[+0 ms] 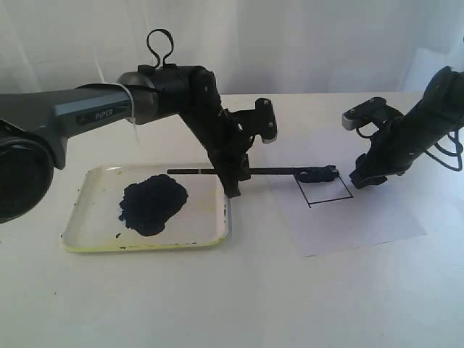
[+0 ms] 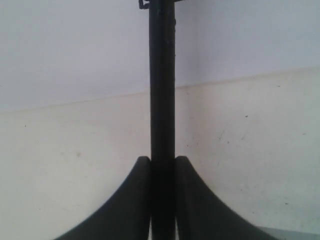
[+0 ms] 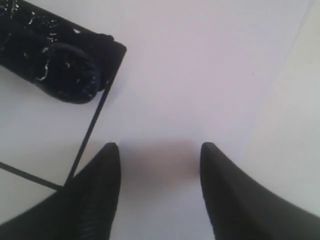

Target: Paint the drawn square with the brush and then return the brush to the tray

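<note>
Black thin stick brush (image 1: 275, 172) looks light and stiff; our left pincer (image 1: 234, 188) squeezes its middle, right pincer (image 3: 160, 147) gapes empty.

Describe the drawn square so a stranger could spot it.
Start at the white paper sheet right of the tray. Near its top left is the drawn square, a thin black outline with the brush tip at its upper edge. Unlike the tray's paint blob, it is straight-edged and white inside.

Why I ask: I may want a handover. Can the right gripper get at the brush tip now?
Probably yes: the right gripper is open and empty beside the tip of the brush, with nothing between them; the left gripper clamps the handle further back.
</note>
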